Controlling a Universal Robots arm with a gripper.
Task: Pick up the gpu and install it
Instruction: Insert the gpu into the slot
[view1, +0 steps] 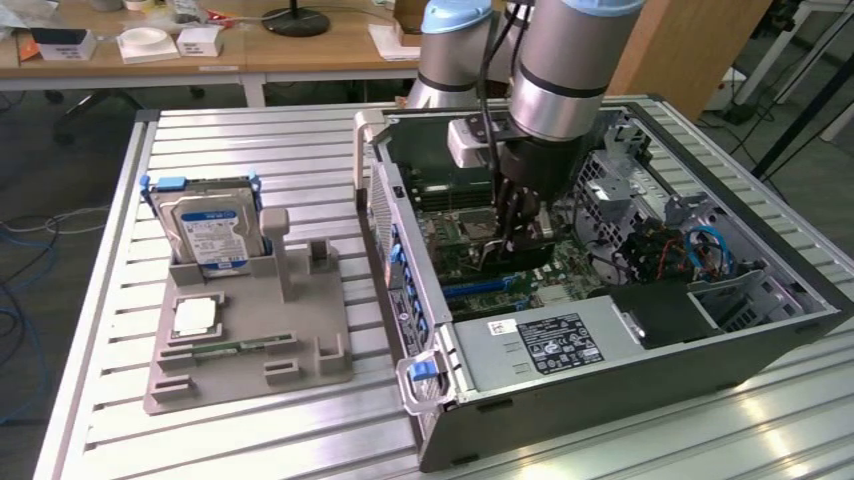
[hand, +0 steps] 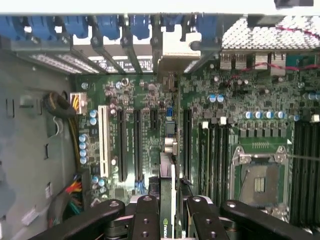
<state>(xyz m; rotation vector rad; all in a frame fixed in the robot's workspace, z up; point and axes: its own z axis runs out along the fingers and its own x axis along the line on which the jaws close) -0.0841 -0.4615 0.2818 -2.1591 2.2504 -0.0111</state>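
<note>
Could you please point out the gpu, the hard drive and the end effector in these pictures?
gpu (hand: 169, 200): wrist view, the card's top edge between the fingers.
hard drive (view1: 214, 235): exterior view, its blue label.
end effector (hand: 170, 220): wrist view, midway between its fingertips, shut on the gpu.

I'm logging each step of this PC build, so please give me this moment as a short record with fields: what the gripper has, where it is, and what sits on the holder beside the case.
gripper: the gripper, shut on the gpu, held edge-on between the fingers
position: inside the open computer case, above the motherboard and its expansion slots
gpu seated: cannot tell
holder: grey parts holder on the table, at the exterior view's left of the case
on holder: hard drive upright; memory stick lying flat
</note>
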